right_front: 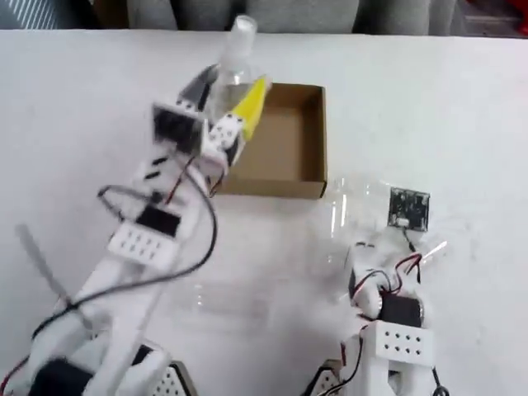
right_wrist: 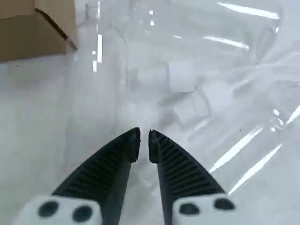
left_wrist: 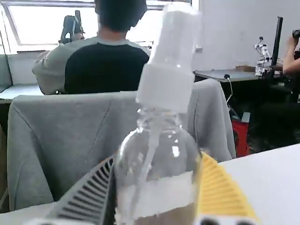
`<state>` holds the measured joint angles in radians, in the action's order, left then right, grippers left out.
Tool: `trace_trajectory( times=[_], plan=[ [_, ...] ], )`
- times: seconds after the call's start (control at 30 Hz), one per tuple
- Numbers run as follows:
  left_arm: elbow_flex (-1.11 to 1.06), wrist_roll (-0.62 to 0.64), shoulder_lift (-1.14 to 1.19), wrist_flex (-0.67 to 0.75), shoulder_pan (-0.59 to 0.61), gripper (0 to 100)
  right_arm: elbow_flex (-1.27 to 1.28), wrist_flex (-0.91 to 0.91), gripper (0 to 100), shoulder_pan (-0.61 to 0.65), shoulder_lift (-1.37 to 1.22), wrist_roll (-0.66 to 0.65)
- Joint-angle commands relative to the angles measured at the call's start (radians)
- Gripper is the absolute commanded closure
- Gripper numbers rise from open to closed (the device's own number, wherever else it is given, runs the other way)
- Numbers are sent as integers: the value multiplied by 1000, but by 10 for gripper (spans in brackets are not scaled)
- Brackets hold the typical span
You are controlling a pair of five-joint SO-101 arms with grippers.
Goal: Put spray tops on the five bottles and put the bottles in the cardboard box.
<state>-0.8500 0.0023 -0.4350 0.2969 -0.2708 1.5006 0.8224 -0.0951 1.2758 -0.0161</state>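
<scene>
Step in hand: boxing a capped bottle. Left gripper clamps one bottle, spray top fitted, over the left edge of the one box; the next move probably calls for lowering it inside, then release. Right gripper is nearly closed and empty, over other bottles too faint to count.

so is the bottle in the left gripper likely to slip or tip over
Probably light: the bottle looks clear and empty. Its smooth round wall may slip in the left gripper, despite ribbed fingers. Tall with the spray top on, it could tip when set down.
</scene>
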Motion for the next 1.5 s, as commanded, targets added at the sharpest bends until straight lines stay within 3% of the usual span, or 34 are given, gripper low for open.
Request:
trace_trajectory(
  times=[0.0, 0.23, 0.43, 1.0, 1.47],
  plan=[
    [155, -3, 166, 101, 12, 980, -6, -22, 981, -8, 10, -38],
    [270, 5, 555, 433, 2, 980, -2, -22, 981, 33, 10, -48],
    [411, 81, 803, 554, 39, 980, 0, -22, 981, 44, 10, -48],
    [845, 81, 1247, 548, 102, 980, 25, -50, 978, 44, 10, -48],
    [1200, 81, 1489, 316, 134, 980, 25, -50, 978, 44, 10, -48]
  ],
)
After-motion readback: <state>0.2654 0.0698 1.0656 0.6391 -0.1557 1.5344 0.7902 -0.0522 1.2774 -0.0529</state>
